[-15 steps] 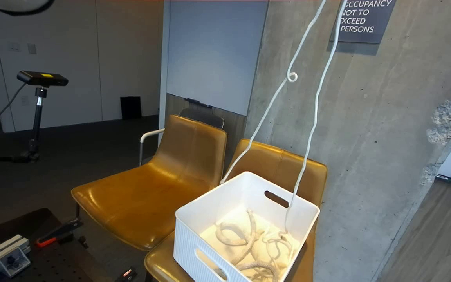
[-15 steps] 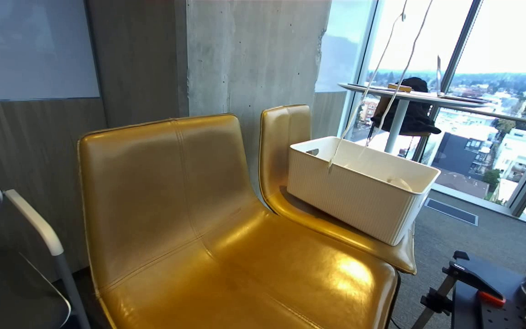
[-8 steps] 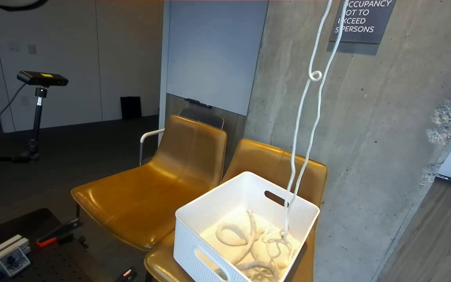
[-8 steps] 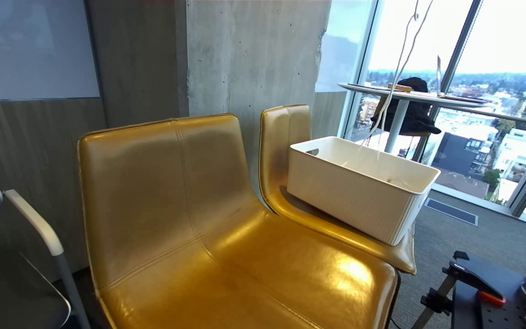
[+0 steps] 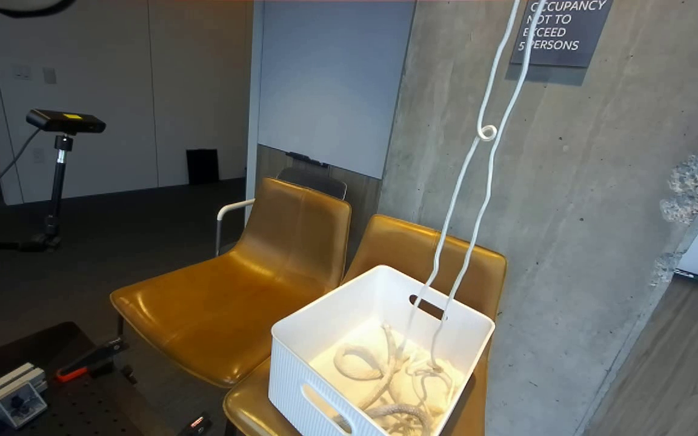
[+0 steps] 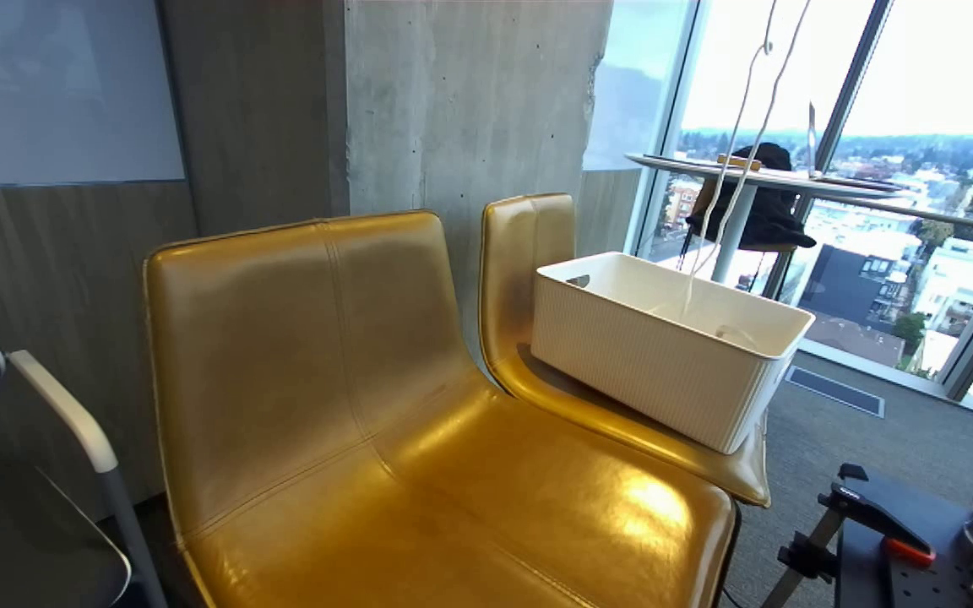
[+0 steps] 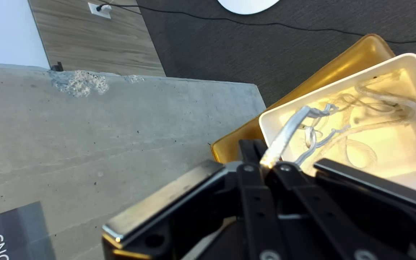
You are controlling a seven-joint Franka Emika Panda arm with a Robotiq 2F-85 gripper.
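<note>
1. Our claw (image 7: 265, 164) is closed on the white rope (image 7: 288, 133), which comes out from its grip in the wrist view. In both exterior views the claw is above the picture, so we do not see it there.
2. The rope hangs down from the claw in two strands (image 5: 488, 181); the long axis is nearly vertical, with a little lean. One strand carries a small curl (image 5: 480, 134).
3. The white bin (image 5: 291, 378) lies below the claw, and both strands reach down into it. Whether they touch its bottom, we cannot tell.
4. Inside the bin we see other ropes (image 5: 402, 410), lying in curves.
5. The bin stands on a tan chair (image 5: 252, 399); a second chair (image 5: 288, 248) is just beside.
6. Around us are a concrete wall (image 5: 567, 212) with a dark sign (image 5: 567, 57), a whiteboard (image 5: 331, 72) and large windows (image 6: 934, 67).
</note>
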